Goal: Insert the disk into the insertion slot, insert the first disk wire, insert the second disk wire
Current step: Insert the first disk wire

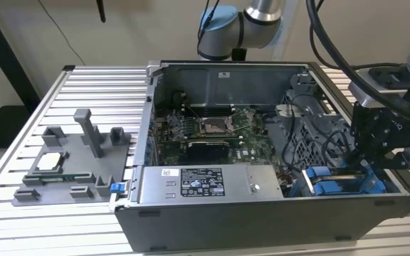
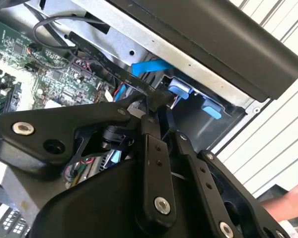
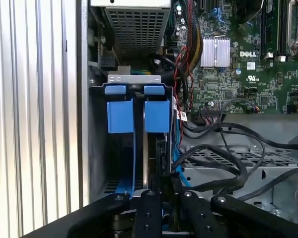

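My black gripper point(image 1: 360, 164) reaches down into the open computer case at the exterior view's right, over the insertion slot point(image 1: 337, 186). In the first wrist view, two blue carrier tabs point(image 3: 138, 115) of the disk stand in the slot point(image 3: 97, 148), and the disk's body is mostly hidden. The gripper point(image 3: 165, 191) has its fingers point(image 3: 150, 203) close together on a thin black disk wire point(image 3: 161, 158) beside the tabs. In the second wrist view the gripper point(image 2: 160, 111) pinches that flat black wire point(image 2: 139, 84) just before the blue tabs point(image 2: 181, 89).
A grey power-supply box point(image 1: 201, 184) lies along the case's front wall, and the motherboard with its square socket point(image 1: 212, 125) is behind it. Loose black cables point(image 3: 223, 158) cross a perforated metal cage. A grey fixture point(image 1: 77, 165) sits on the slatted table. A hand point(image 2: 288, 201) is at the table's edge.
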Available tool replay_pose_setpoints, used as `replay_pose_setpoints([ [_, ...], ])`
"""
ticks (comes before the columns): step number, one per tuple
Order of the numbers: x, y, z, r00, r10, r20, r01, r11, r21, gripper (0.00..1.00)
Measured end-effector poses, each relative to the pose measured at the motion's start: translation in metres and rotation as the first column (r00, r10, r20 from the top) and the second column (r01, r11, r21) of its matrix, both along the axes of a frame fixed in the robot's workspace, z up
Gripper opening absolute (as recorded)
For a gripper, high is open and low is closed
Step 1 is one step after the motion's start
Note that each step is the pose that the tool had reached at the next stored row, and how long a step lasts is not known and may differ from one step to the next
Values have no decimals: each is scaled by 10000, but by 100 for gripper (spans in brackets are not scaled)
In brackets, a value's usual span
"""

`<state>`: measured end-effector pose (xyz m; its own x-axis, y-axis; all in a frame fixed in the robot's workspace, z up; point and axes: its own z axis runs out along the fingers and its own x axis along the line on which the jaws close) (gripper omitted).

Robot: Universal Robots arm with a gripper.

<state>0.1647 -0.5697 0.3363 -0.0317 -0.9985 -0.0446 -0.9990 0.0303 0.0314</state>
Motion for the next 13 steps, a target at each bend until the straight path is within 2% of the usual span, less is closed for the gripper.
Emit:
replay_pose_setpoints([
  [3, 0, 0, -6, 10000, -30, 2, 30, 10000, 2, 0],
  [4, -1, 0, -5, 10000, -33, 1, 33, 10000, 7, 100],
  [13, -1, 0, 131, 10000, -38, 0, 38, 10000, 4, 100],
])
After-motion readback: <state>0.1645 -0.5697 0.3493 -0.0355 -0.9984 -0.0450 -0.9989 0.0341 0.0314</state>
